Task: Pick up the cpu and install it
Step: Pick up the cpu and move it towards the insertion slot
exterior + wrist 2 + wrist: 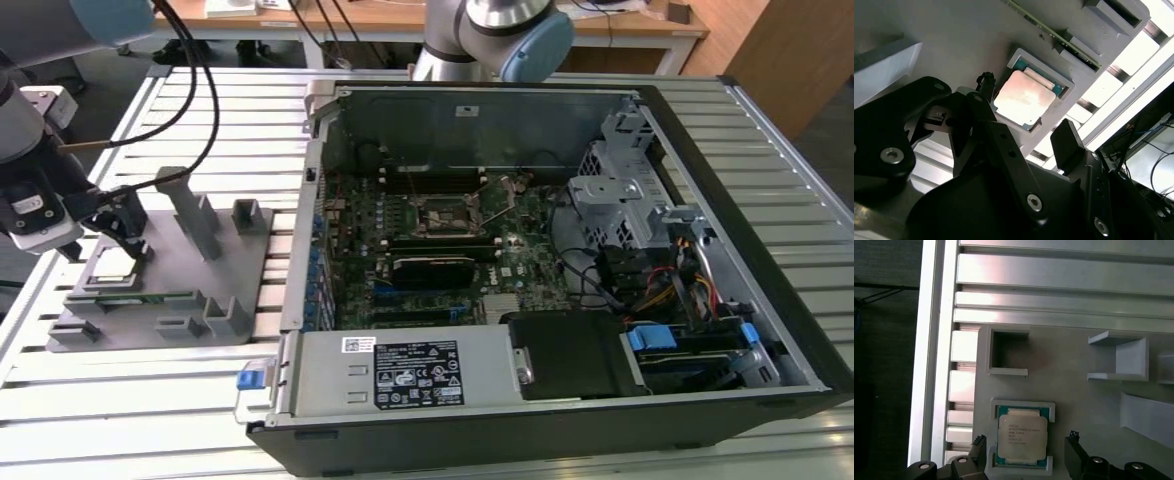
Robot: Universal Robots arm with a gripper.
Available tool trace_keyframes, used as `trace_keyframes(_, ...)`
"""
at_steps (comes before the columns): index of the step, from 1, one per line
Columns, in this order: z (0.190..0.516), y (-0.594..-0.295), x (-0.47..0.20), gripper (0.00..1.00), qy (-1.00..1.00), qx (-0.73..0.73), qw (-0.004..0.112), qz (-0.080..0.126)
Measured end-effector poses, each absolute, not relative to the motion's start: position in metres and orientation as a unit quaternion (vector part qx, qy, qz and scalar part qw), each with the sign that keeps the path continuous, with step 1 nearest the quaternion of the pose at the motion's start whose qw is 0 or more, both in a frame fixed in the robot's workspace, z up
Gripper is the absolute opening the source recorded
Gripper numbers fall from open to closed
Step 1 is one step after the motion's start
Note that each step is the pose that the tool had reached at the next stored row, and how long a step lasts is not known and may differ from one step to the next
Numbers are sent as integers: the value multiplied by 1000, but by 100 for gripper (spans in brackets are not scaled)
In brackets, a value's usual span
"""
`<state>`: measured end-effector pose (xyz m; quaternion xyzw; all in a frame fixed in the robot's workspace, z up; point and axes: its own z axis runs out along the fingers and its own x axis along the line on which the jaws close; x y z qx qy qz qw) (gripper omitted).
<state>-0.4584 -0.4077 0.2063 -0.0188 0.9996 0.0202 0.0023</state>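
The pincer (1025, 438) is hovering with its jaws apart, straddling the cpu (1022, 440). The chip is lying flat in its pocket of the grey tray (1074, 390) on the slatted surface (1054, 280), directly below and between the fingertips, untouched.

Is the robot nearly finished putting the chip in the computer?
Not nearly. Done: nothing yet. The cpu lies in its pocket on the grey tray, beside the computer. In hand: the hand hangs open over the cpu, one finger on each side, not gripping it. Left: lifting the cpu and fitting it into the socket inside the computer.
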Motion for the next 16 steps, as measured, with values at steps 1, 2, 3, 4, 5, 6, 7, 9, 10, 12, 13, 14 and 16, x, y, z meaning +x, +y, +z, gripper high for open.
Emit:
trace_keyframes(1, 205, -408, -458, 72, 1000, -19, 2, 20)
trace_keyframes(2, 204, -407, -458, 72, 1000, -19, 2, 20)
trace_keyframes(3, 203, -407, -458, 72, 1000, -19, 2, 20)
trace_keyframes(4, 202, -406, -458, 72, 1000, -19, 2, 20)
trace_keyframes(5, 201, -406, -458, 72, 1000, -19, 2, 20)
trace_keyframes(6, 200, -405, -459, 72, 1000, -19, 2, 20)
trace_keyframes(7, 199, -405, -459, 72, 1000, -19, 2, 20)
trace_keyframes(9, 198, -405, -460, 72, 1000, -19, 2, 20)
trace_keyframes(10, 196, -405, -460, 72, 1000, -19, 2, 20)
trace_keyframes(12, 194, -405, -460, 72, 1000, -19, 2, 20)
trace_keyframes(13, 193, -405, -460, 72, 1000, -19, 2, 20)
trace_keyframes(14, 192, -405, -460, 72, 1000, -19, 2, 20)
trace_keyframes(16, 190, -405, -460, 72, 1000, -19, 2, 20)
